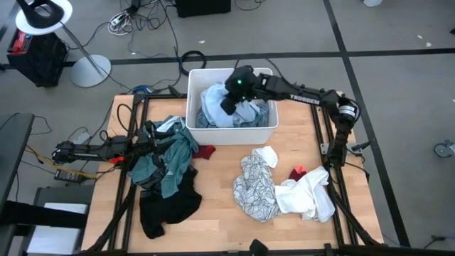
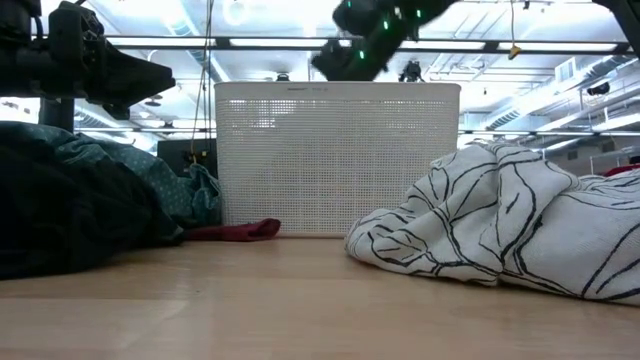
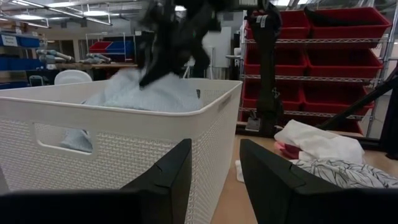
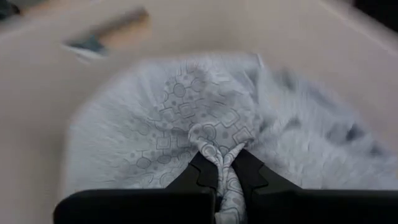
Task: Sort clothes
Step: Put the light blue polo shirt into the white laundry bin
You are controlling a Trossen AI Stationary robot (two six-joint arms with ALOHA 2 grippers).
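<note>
Over the white bin (image 1: pixel 193 85) at the far middle, my right gripper (image 4: pixel 224 173) is shut on a pale blue-grey patterned garment (image 1: pixel 222 114) that lies heaped inside the bin (image 3: pixel 124 134). My left gripper (image 3: pixel 216 174) stands open with nothing between its fingers, at the table's left above the teal plaid shirt (image 1: pixel 169 158). On the table lie a black piece (image 1: pixel 167 206), a small red piece (image 1: pixel 205 151), a white black-lined piece (image 1: pixel 254 188) and a white piece (image 1: pixel 307 198). My right gripper pinches a bunched-up fold of the pale patterned garment (image 4: pixel 219 155) between its two fingers. The fingers slant down into the bin from the table's right side. The cloth spreads out below them (image 4: pixel 174 118) and rests in the bin.
A second small red piece (image 1: pixel 298 172) lies by the white one at the right. The bin's perforated wall (image 2: pixel 335 160) stands between the two piles. Bare wood (image 1: pixel 217 213) shows at the near middle of the table. Cables and a lamp stand (image 1: pixel 89 67) lie on the floor beyond.
</note>
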